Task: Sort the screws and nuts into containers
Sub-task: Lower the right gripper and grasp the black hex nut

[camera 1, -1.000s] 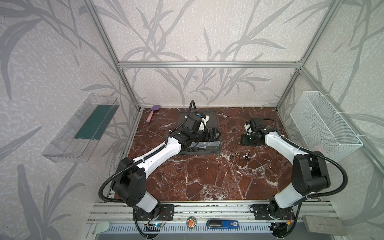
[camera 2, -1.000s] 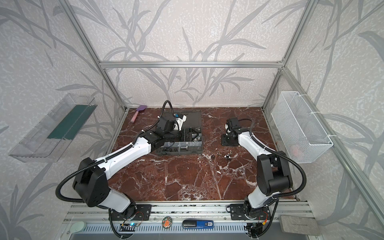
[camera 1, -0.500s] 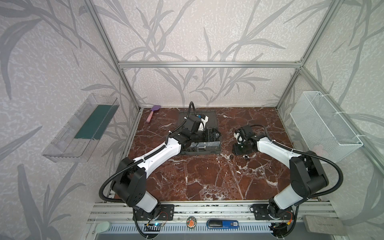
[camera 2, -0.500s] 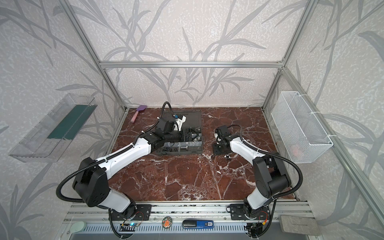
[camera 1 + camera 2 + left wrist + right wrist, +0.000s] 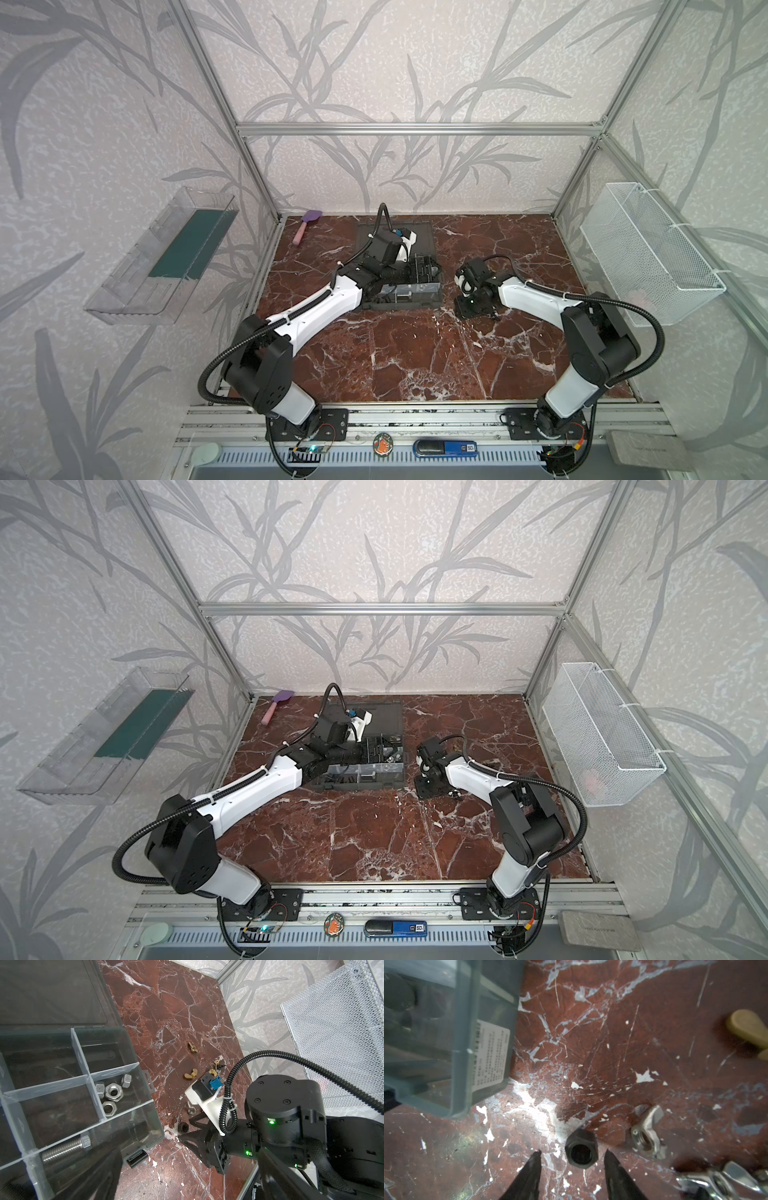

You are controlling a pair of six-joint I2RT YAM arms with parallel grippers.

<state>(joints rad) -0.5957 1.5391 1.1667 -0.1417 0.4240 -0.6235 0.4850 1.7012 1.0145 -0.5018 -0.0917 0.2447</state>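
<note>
**Right arm: pick position.** The right gripper (image 5: 573,1152) stood partly open with nothing gripped. Its black fingertips (image 5: 533,1163) straddled a small black hex nut (image 5: 581,1150) lying flat on the red-brown marble tabletop (image 5: 591,1032), and neither tip touched the nut. The straddle put the nut on the closing line, so a plain closing would probably seize it across its flats. A silver wing nut (image 5: 648,1132) lay near the nut, and the modest opening probably kept the fingers clear of it.

**Location of the part.** The nut lay outside the dark grey plastic organizer case (image 5: 463,1064), just beside its corner, and was not yet sorted.

**Arm pose.** In both top views the right arm (image 5: 528,293) reached forward and inward, with the forearm low and the wrist pitched down to the tabletop beside the case.

**Left arm.** The left arm (image 5: 320,307) stretched diagonally from its base. The left gripper (image 5: 424,268) hung over the case with its jaws fully apart and empty, probably to keep the approach free. In the left wrist view one compartment held silver hex nuts (image 5: 112,1091) and a neighbouring one held a long silver threaded bolt (image 5: 64,1150). Brass-coloured wing nuts (image 5: 190,1075) lay loose on the tabletop.
</note>
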